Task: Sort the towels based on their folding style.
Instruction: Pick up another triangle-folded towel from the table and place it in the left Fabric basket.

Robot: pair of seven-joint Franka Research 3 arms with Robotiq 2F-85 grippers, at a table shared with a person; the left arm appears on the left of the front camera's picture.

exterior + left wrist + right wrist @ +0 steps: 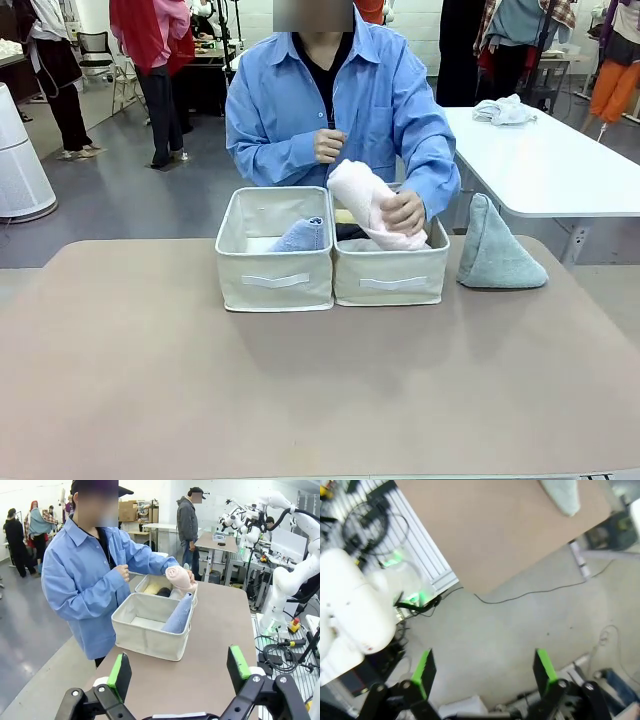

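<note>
Pink rolled towel point(355, 190) in person's hand point(405, 212) over right box point(360, 265); grey-green cone point(495, 255) just right of it. Left claw point(178, 662), right claw point(483, 665) open, empty. Risk: reaching in now could hit that hand.

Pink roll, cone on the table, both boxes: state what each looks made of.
Pink roll: soft terry cloth, judging by its fuzzy matte nap. Grey-green cone: seemingly the same terry, matte. Left box and right box: cream woven fabric, perhaps canvas over stiffening, since the walls stand straight; matte.
</note>
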